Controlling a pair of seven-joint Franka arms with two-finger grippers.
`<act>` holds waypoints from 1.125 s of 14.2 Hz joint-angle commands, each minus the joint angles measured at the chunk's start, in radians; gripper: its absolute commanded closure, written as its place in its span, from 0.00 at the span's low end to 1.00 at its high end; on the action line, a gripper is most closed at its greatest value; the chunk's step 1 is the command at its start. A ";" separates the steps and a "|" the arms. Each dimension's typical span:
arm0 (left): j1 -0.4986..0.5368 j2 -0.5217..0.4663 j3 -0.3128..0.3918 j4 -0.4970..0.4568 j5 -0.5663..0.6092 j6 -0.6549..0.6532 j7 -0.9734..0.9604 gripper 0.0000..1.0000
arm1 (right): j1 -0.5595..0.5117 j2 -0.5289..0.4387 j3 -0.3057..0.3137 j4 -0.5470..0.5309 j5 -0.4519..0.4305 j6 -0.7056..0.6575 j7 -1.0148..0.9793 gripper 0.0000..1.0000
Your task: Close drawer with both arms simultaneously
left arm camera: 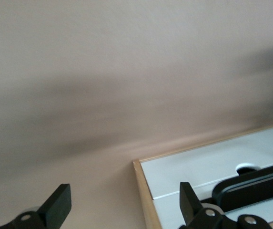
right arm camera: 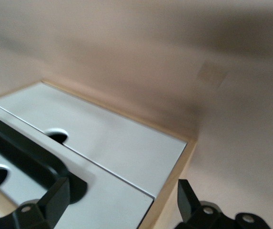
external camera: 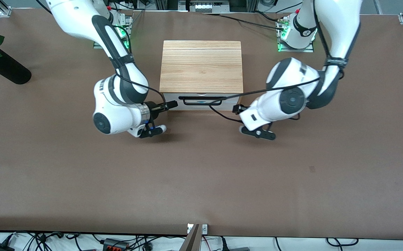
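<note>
The drawer (external camera: pixel 201 107) shows its white front under the wooden box top (external camera: pixel 201 66), and no tray shows. Its black bar handle (external camera: pixel 204 103) spans the middle. My right gripper (external camera: pixel 156 130) is well above the table by the front's end toward the right arm. My left gripper (external camera: pixel 257 133) is well above the table by the other end. In the right wrist view my gripper (right arm camera: pixel 122 200) is open, straddling the corner of the white front (right arm camera: pixel 112 200) beside the handle (right arm camera: pixel 26 148). In the left wrist view my gripper (left arm camera: pixel 124 207) is open astride the front's (left arm camera: pixel 167 207) wooden edge.
A black vase (external camera: pixel 4 68) with a red rose lies at the right arm's end of the table. A black cable hangs from the left wrist across the drawer front. Brown table (external camera: pixel 201 181) stretches toward the front camera.
</note>
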 commanded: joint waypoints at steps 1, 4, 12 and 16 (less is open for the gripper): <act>0.067 -0.032 -0.003 0.050 0.001 -0.078 0.010 0.00 | -0.002 -0.052 -0.042 0.061 -0.098 -0.025 0.002 0.00; 0.181 -0.047 -0.004 0.161 0.016 -0.198 0.064 0.00 | -0.003 -0.153 -0.088 0.066 -0.315 -0.040 -0.001 0.00; 0.383 -0.047 -0.006 0.407 0.091 -0.465 0.247 0.00 | -0.006 -0.307 -0.316 0.213 -0.603 -0.357 -0.016 0.00; 0.403 -0.100 0.016 0.418 0.097 -0.494 0.244 0.00 | -0.064 -0.332 -0.355 0.318 -0.597 -0.461 -0.013 0.00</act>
